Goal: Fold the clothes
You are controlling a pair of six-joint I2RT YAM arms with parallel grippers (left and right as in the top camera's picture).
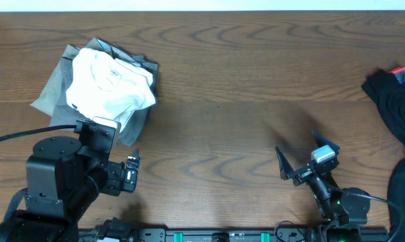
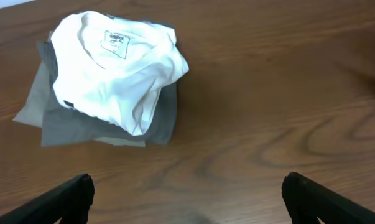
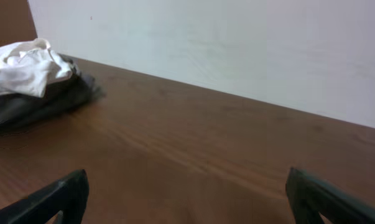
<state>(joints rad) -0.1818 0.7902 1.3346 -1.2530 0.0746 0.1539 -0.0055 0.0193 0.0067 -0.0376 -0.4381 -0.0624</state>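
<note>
White T-shirt (image 1: 109,84) heaped on grey trousers (image 1: 51,91) at the worktop's (image 1: 242,81) left; black garment (image 1: 390,101) at its right edge; left claw (image 2: 187,186) and right claw (image 3: 187,183) both wide, holding nothing.

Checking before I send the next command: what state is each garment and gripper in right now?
white T-shirt: loosely bundled, label up, on top of the pile.
grey trousers: lying beneath the T-shirt, partly covered.
black garment: crumpled at far right, partly out of frame.
left gripper: open, empty.
right gripper: open, empty.
</note>
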